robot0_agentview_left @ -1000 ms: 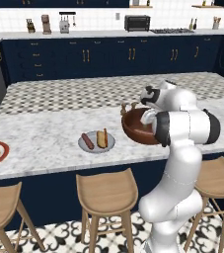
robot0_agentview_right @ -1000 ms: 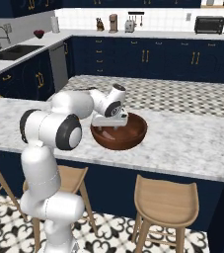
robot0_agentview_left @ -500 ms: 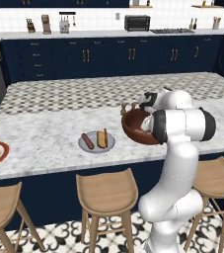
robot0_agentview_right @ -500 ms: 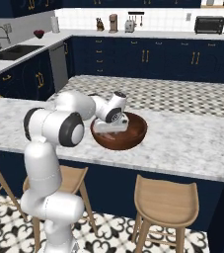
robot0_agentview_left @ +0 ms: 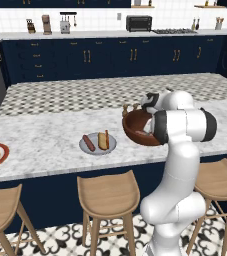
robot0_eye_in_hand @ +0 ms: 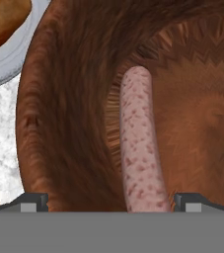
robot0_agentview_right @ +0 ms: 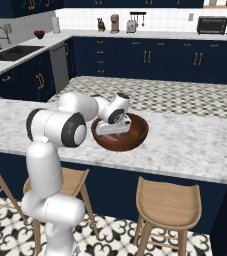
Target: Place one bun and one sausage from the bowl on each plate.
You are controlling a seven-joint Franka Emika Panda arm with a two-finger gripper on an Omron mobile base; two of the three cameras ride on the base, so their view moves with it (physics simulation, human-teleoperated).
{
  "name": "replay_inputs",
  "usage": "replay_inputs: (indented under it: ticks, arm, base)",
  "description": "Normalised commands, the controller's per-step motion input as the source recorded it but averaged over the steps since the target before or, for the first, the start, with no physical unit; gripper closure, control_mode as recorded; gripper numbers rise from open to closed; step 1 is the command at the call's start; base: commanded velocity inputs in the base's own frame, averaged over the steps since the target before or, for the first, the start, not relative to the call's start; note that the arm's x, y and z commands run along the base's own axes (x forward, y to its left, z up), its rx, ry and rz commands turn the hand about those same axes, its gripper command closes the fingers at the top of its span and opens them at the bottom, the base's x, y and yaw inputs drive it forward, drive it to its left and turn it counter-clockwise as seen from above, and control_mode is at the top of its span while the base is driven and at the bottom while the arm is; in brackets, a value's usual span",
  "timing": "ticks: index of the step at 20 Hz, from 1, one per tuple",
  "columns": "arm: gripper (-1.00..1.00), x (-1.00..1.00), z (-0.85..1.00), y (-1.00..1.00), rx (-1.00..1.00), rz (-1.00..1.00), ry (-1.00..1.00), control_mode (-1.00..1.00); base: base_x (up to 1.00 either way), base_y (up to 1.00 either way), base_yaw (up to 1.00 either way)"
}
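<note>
Reddish-brown wood surrounds the tool (robot0_eye_in_hand: pixel 108 202), which reaches down into the bowl (robot0_agentview_left: pixel 135 131) with its jaws spread wide, holding nothing. A pink speckled sausage (robot0_eye_in_hand: pixel 140 143) lies inside between them. On the marble table (robot0_agentview_left: pixel 45 145), the grey plate (robot0_agentview_left: pixel 98 148) left of the bowl carries a bun (robot0_agentview_left: pixel 103 140) and a sausage.

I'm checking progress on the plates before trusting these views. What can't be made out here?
- Bowl contents, base views: arm and rim hide them.
- Sausage, hand view: near end cut off at the bottom.
- Red-rimmed plate, left base view: cut by the left edge; a sausage there can't be confirmed.
- Gripper, right base view: fingers sunk inside the bowl.
</note>
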Motion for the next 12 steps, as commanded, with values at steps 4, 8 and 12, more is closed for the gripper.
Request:
replay_inputs:
  ticks: [4, 8, 12]
  arm:
    - [-1.00, -0.06, -0.17, 0.02, -0.02, 0.10, 0.00, -1.00]
    - [-1.00, -0.21, -0.14, 0.14, -0.07, 0.12, 0.00, -1.00]
    - [-1.00, -0.01, -0.03, 0.02, -0.02, 0.12, 0.00, -1.00]
  base:
    - [0.00, 0.00, 0.00]
    - [0.00, 0.00, 0.00]
    - [0.00, 0.00, 0.00]
